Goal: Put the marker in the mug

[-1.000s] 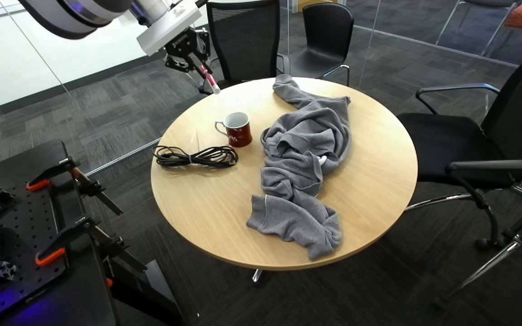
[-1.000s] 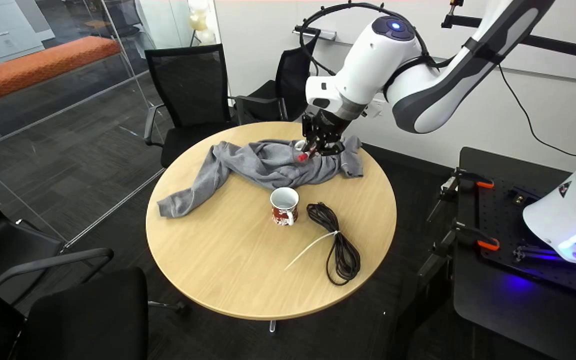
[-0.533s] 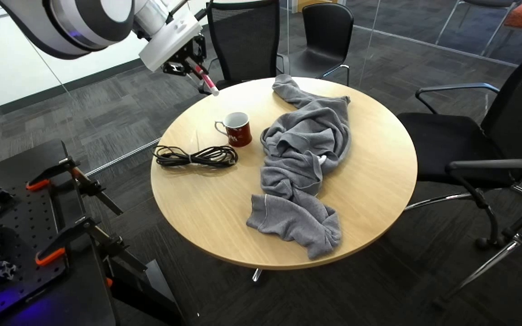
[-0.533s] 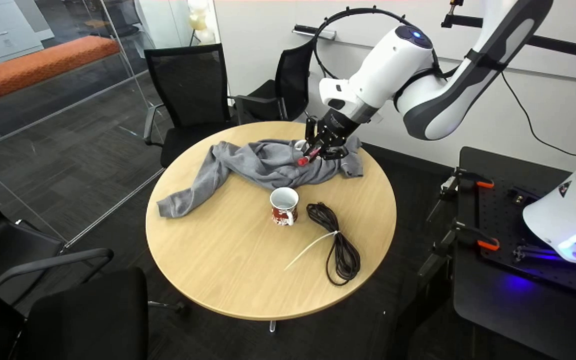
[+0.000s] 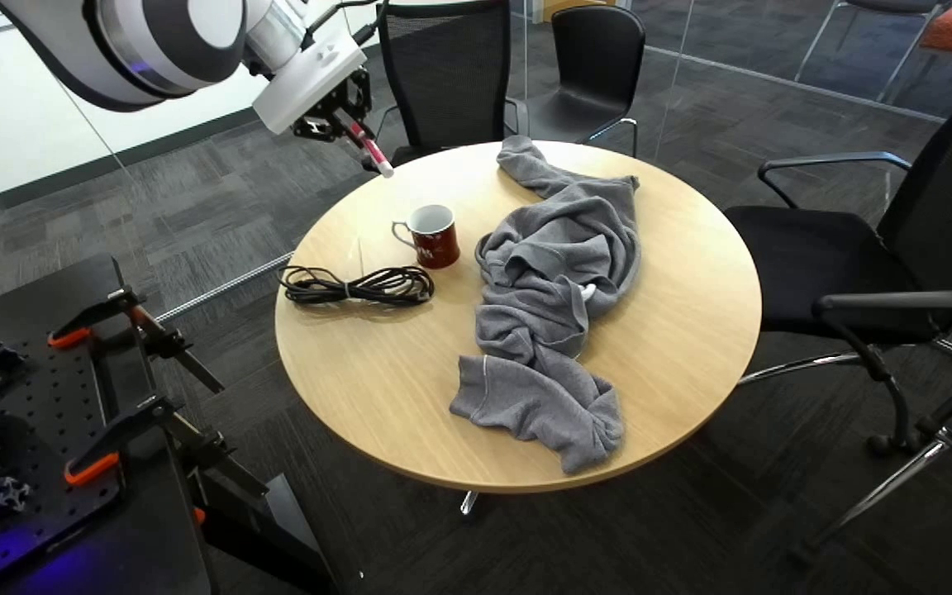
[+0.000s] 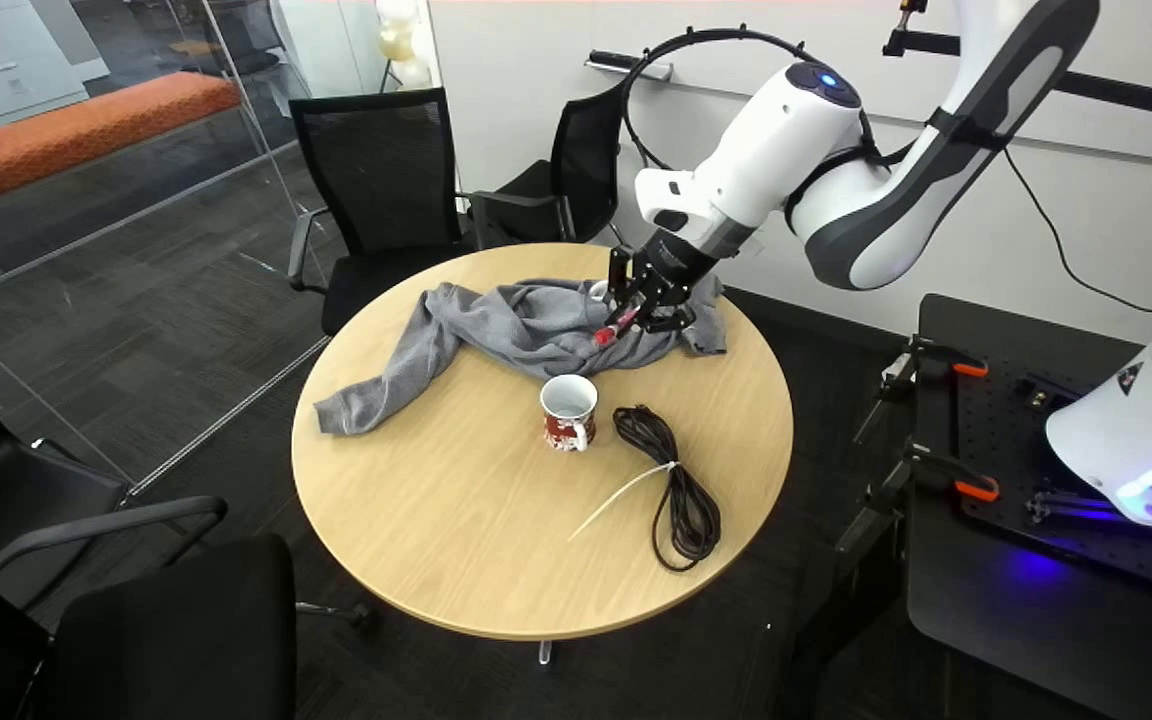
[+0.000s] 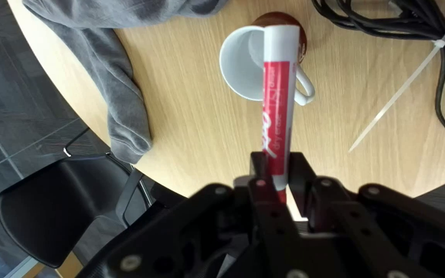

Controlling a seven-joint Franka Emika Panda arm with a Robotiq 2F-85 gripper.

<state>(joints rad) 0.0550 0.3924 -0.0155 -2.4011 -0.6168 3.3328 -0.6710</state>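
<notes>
Though blurred and dark in the wrist view, registers as a gripper (image 7: 278, 164) clamped on one red-and-white marker (image 7: 279, 108), partly hidden where pinched between the fingers (image 7: 299, 173). Beyond the gripper, dark red mug (image 7: 242, 63), partly masked by the marker. In both exterior views, stands upright on the round table (image 5: 402, 397), below the gripper and apart from the marker. Off one side of the gripper, cropped in the wrist view: coiled black cable (image 7: 419, 33). Opposite, likewise cropped: grey cloth (image 7: 124, 108), bearing a white item (image 5: 588, 292) hard to identify.
</notes>
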